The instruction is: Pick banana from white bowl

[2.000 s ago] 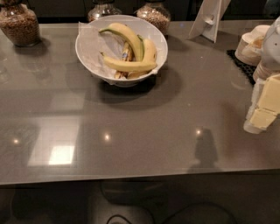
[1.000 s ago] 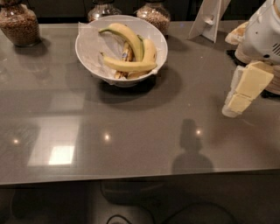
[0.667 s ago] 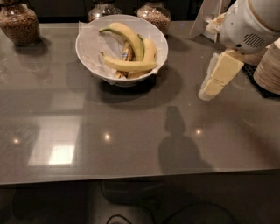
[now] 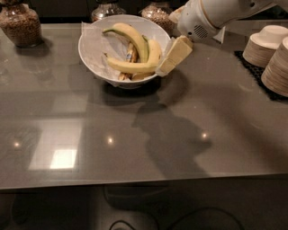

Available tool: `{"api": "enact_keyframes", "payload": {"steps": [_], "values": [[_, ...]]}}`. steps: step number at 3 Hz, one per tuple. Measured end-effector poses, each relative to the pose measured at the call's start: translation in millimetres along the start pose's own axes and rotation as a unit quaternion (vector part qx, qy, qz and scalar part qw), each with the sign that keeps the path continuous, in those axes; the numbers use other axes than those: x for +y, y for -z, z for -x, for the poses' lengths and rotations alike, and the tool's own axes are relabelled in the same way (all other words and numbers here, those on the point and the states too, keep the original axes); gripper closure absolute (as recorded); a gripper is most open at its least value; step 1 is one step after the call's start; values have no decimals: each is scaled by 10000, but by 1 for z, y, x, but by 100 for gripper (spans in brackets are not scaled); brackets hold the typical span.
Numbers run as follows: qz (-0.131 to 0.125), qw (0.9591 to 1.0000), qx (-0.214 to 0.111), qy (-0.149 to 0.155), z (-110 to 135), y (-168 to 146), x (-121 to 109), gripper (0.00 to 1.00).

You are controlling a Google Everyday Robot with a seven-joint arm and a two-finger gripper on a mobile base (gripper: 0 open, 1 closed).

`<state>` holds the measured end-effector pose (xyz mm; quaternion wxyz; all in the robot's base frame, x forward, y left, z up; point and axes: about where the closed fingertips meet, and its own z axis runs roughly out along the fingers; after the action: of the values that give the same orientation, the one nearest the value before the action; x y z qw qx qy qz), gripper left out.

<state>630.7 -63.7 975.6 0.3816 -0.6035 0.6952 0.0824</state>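
You held the claw slanted over the white bowl's right rim, aimed at the slim banana lying across its front. It apparently gripped nothing, and it was fully open.

The white arm comes in from the upper right of the bowl, with its wrist angled down and to the left. The cream gripper slants down at the bowl's right rim, tip just over the edge.
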Motion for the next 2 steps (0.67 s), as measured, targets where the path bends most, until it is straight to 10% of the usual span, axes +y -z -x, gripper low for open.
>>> {"api": "enact_keyframes", "payload": {"steps": [1, 2], "values": [[258, 9984, -478, -149, 23, -65, -11, 0], [258, 9984, -478, -148, 23, -65, -11, 0]]}}
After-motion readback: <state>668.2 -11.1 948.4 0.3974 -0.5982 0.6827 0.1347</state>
